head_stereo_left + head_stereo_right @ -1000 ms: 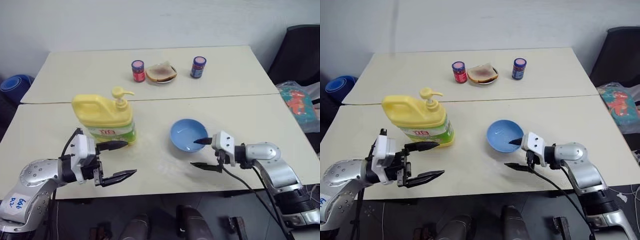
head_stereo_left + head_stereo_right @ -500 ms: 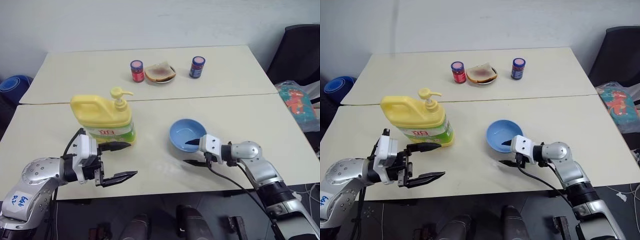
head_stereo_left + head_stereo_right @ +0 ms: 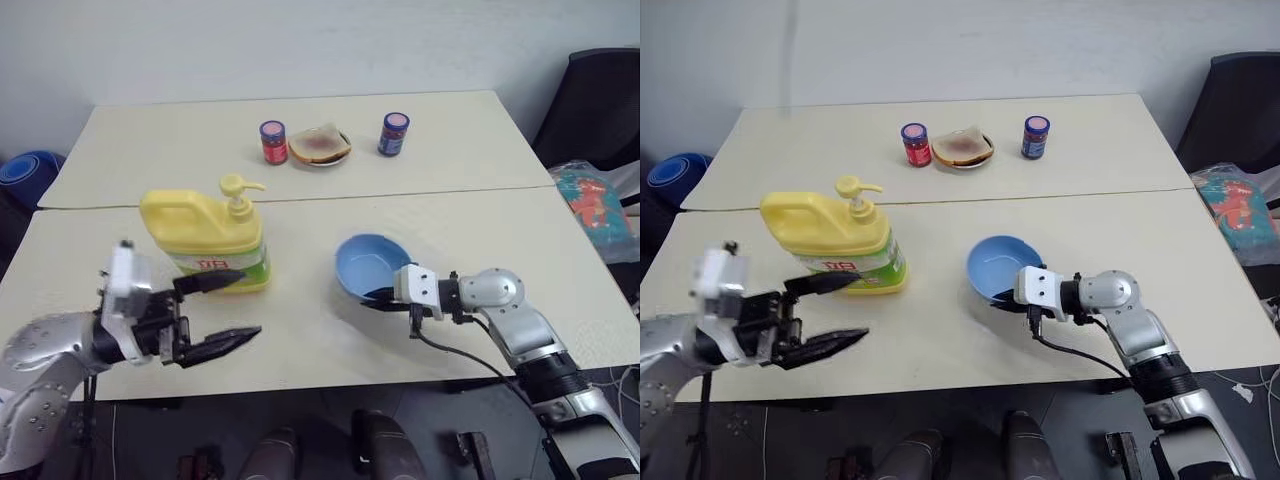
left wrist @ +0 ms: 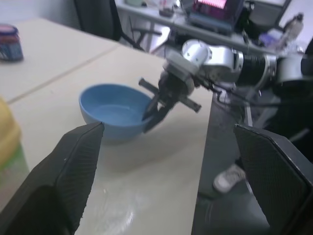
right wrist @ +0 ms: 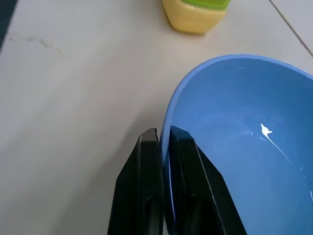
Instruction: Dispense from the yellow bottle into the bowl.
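Observation:
The yellow bottle [image 3: 205, 240] stands upright on the near table's left side, its pump on top. My left gripper [image 3: 248, 303] hangs open just in front of it, the upper finger near the label and touching nothing. The light-blue bowl [image 3: 368, 262] sits to the right of the bottle and is tipped slightly. My right gripper [image 3: 380, 295] is shut on the bowl's near rim. In the right wrist view the two fingers [image 5: 146, 161] pinch the bowl's rim [image 5: 168, 112] between them. The left wrist view shows the bowl [image 4: 110, 110] with the right gripper [image 4: 149, 115] on its edge.
On the far table stand a red jar [image 3: 272, 142], a small plate with bread [image 3: 320, 146] and a blue jar [image 3: 394, 133]. A seam [image 3: 450, 190] runs between the two tables. A black chair [image 3: 600, 100] and a colourful bag [image 3: 598, 205] are at the right.
My right gripper has moved left and shut on the bowl's near rim, tipping the bowl. My left gripper has risen a little and stays open.

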`<action>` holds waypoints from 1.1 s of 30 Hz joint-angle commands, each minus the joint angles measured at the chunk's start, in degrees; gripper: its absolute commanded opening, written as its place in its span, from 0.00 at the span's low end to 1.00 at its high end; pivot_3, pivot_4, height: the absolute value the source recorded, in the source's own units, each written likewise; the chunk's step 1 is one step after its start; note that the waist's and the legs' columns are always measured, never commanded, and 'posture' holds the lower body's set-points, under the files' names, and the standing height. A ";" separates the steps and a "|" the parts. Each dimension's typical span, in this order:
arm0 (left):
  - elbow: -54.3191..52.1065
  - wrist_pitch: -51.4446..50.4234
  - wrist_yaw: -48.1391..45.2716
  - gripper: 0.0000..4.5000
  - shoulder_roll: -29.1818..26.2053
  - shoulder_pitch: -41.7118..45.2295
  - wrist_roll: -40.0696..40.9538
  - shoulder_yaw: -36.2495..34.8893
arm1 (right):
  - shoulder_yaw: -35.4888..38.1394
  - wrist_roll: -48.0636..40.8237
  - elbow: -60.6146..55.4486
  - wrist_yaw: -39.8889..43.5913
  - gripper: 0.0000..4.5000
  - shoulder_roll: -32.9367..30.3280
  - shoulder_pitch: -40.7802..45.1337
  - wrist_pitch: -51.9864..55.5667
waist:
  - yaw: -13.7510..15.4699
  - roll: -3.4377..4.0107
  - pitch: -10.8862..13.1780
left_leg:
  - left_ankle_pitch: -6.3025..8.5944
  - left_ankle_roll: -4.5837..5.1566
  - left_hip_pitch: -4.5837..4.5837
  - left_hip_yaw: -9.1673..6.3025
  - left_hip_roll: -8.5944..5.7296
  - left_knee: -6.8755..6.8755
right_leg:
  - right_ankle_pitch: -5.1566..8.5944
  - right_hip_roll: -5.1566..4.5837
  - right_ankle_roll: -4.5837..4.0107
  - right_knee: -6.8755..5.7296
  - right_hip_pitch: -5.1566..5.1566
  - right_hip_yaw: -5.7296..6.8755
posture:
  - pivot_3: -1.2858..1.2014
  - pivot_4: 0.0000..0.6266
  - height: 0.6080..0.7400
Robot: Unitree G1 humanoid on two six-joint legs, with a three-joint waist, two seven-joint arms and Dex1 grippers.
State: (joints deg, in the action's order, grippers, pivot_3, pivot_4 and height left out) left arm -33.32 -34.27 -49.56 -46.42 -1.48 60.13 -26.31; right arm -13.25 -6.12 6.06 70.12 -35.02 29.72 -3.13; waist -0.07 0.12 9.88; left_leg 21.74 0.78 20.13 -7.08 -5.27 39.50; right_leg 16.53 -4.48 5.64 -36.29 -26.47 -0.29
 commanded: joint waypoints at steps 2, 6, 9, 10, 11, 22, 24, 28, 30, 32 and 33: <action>-0.62 -1.40 8.25 0.74 -1.87 7.32 12.57 -6.83 | 0.18 -3.18 -7.18 3.42 0.00 -1.24 8.00 6.87 | 0.00 0.00 0.00 | 0.02 -0.03 0.01 -0.03 0.01 0.07 | 0.00 0.01 0.00 -0.06 -0.01 0.02 | 0.52 0.24 1.00; 5.08 2.05 8.87 0.46 -3.83 16.06 4.09 -4.16 | -2.89 -2.50 -6.09 7.36 0.00 -1.12 16.11 13.77 | 0.00 0.00 0.00 | 0.02 -0.03 0.00 -0.03 -0.02 0.09 | 0.00 0.01 0.00 -0.09 0.01 0.03 | 0.52 0.24 1.00; 11.02 5.95 4.63 0.25 -5.40 21.26 -3.82 0.10 | -4.91 -1.71 -2.21 8.36 0.00 1.06 22.45 15.77 | -0.13 0.00 0.00 | 0.02 -0.03 0.00 -0.03 -0.02 0.07 | 0.00 0.01 -0.01 -0.14 -0.01 0.04 | 0.52 0.24 1.00; 13.64 7.10 3.52 0.19 -5.53 23.34 -6.00 1.61 | -5.81 -1.14 -0.44 8.82 0.00 2.08 24.90 15.52 | -0.20 0.00 0.00 | 0.02 -0.04 0.01 -0.02 -0.03 0.07 | 0.00 0.01 -0.01 -0.14 -0.01 0.04 | 0.52 0.24 1.00; 16.01 8.62 2.61 0.12 -5.31 25.36 -8.34 3.01 | -6.44 -0.61 1.31 8.68 0.00 3.40 27.27 15.54 | -0.25 0.00 0.00 | 0.02 -0.03 0.01 0.00 -0.04 0.08 | 0.00 0.02 -0.01 -0.13 -0.04 0.04 | 0.52 0.24 1.00; 23.08 9.12 3.42 0.01 -0.47 33.45 -17.63 10.63 | -8.24 0.75 7.93 8.54 0.00 11.21 37.74 17.07 | -1.94 -0.02 -0.01 | 0.06 0.00 0.17 -0.12 -0.08 0.32 | 0.00 -0.08 -0.01 -0.28 -0.15 0.34 | 0.52 0.24 1.00; 22.64 9.09 4.12 0.01 0.52 34.00 -18.54 11.39 | -8.14 0.54 7.78 8.87 0.00 11.98 38.13 17.63 | -2.02 -0.02 -0.01 | 0.06 -0.01 0.17 -0.12 -0.06 0.34 | 0.00 -0.06 -0.01 -0.32 -0.17 0.34 | 0.52 0.24 1.00; 22.74 6.88 5.43 0.01 1.29 34.75 -19.30 12.28 | -7.71 -1.24 5.61 10.09 0.00 13.08 38.49 20.34 | -2.08 -0.02 -0.01 | 0.08 -0.04 0.17 -0.12 -0.05 0.45 | 0.00 -0.07 -0.01 -0.51 -0.19 0.36 | 0.52 0.24 1.00; 22.68 5.92 5.19 0.01 0.85 34.28 -19.83 12.57 | -7.28 -2.59 4.21 10.69 0.00 13.43 38.60 22.13 | -2.13 -0.02 -0.01 | 0.08 -0.04 0.17 -0.12 -0.06 0.45 | 0.00 -0.06 -0.01 -0.54 -0.21 0.34 | 0.52 0.24 1.00; 22.71 4.75 6.13 0.01 1.03 34.05 -20.23 12.42 | -7.13 -3.48 3.28 11.10 0.00 13.51 38.69 23.56 | -2.19 -0.02 -0.01 | 0.08 -0.05 0.17 -0.12 -0.05 0.45 | 0.00 -0.06 -0.01 -0.58 -0.24 0.35 | 0.52 0.24 1.00; 22.82 4.20 6.67 0.01 1.17 34.01 -20.47 12.35 | -7.16 -3.68 3.00 11.24 0.00 13.49 38.75 24.09 | -2.26 -0.01 -0.01 | 0.08 -0.05 0.17 -0.12 -0.05 0.45 | 0.00 -0.07 -0.01 -0.59 -0.23 0.34 | 0.52 0.24 1.00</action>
State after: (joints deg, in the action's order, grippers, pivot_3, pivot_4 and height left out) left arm -9.34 -29.09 -43.83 -44.75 32.41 40.26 -13.07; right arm -21.92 -7.66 12.05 80.60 -21.99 66.57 20.41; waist -2.32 0.10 9.87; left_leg 21.82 0.73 20.30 -7.20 -5.33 39.95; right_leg 16.53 -4.55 5.63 -36.89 -26.71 0.04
